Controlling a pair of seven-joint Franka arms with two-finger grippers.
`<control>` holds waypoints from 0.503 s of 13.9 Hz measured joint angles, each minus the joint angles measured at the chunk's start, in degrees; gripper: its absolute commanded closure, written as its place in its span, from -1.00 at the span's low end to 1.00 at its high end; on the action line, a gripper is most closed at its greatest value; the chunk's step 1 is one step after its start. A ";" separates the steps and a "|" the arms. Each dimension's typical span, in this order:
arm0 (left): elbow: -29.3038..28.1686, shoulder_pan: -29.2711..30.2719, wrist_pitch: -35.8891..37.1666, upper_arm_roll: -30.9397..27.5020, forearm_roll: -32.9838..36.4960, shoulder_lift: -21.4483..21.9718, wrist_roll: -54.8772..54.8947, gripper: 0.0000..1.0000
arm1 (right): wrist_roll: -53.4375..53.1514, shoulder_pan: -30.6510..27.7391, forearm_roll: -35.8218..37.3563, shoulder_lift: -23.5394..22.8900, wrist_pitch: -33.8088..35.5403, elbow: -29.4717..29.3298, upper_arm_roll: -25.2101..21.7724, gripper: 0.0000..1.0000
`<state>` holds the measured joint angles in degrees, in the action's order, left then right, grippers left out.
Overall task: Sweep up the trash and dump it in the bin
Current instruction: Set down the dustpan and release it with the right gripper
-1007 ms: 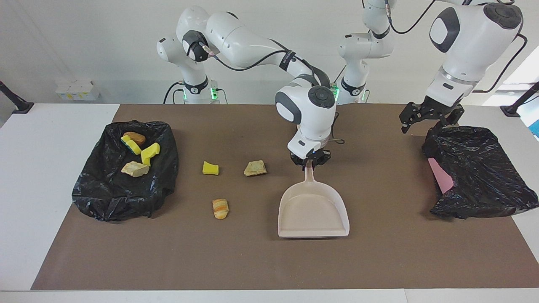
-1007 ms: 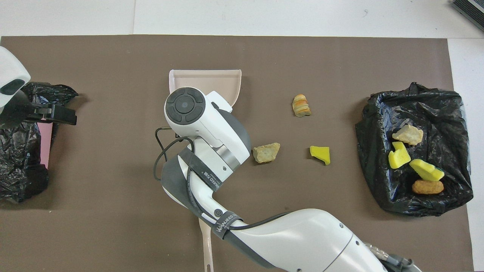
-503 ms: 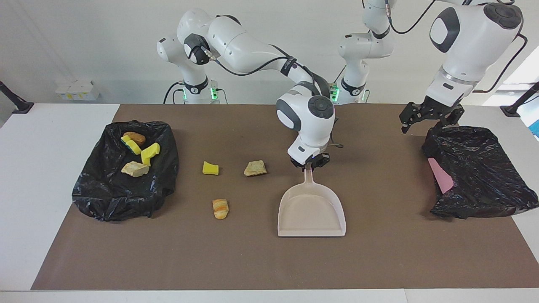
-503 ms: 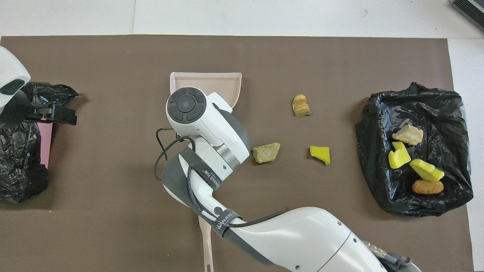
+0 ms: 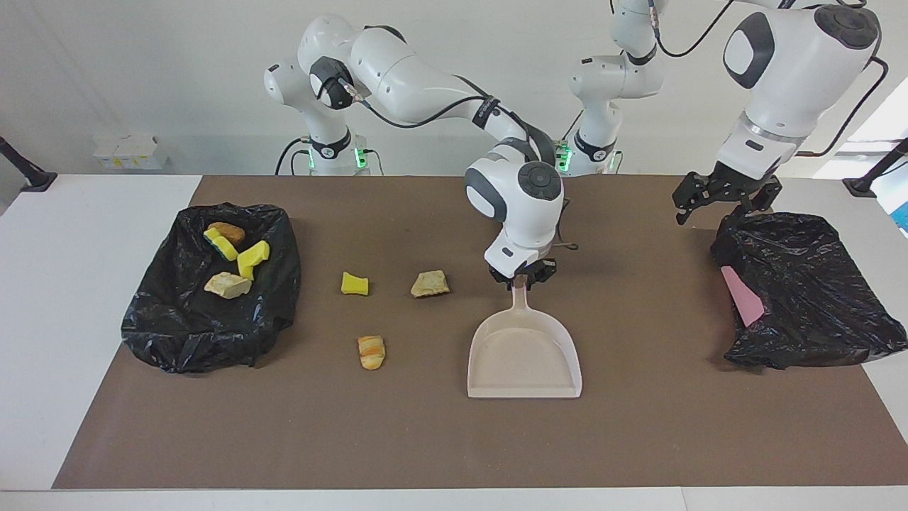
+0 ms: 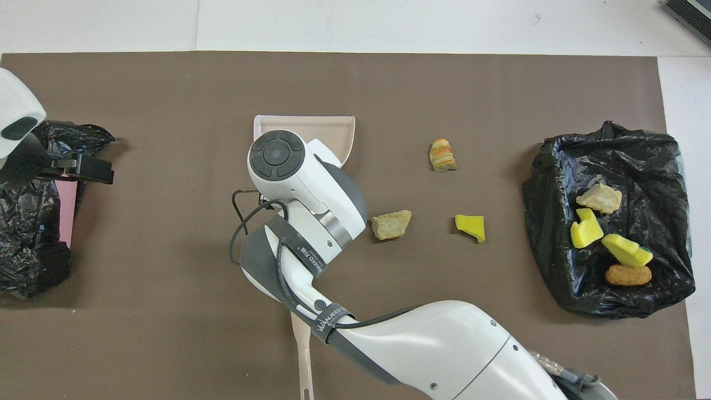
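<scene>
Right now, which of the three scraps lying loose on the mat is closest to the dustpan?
The tan bread-like lump, beside the dustpan handle. The yellow sponge chunk and the orange striped lump lie closer to the black bag.

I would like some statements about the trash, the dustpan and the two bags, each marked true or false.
1. Three scraps lie loose on the brown mat. True.
2. The dustpan holds one yellow sponge chunk. False: it is empty.
3. Four scraps lie in the black bag at the right arm's end. True.
4. The right gripper is at the dustpan's handle. True.
5. The left gripper holds the pink flat piece. False: it holds nothing; the piece lies in the other black bag.
</scene>
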<state>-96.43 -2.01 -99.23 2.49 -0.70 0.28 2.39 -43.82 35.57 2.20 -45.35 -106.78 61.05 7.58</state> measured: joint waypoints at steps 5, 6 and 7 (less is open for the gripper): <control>0.06 -0.70 -2.51 0.71 -0.01 -0.40 0.02 -1.00 | 0.00 1.03 -0.32 9.51 1.00 8.19 0.27 -0.30; 0.05 -1.45 -3.16 0.84 -0.01 -0.84 -0.19 -1.00 | 0.00 1.82 -0.44 11.98 1.02 11.41 0.29 -0.31; 0.03 -2.45 -4.00 0.93 -0.01 -1.54 -0.70 -1.00 | 0.00 2.70 -0.56 14.33 1.02 14.72 0.33 -0.31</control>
<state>-96.40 -4.45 -103.23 3.41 -0.71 -1.26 1.69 -43.82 38.27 1.64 -31.02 -105.76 75.77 7.91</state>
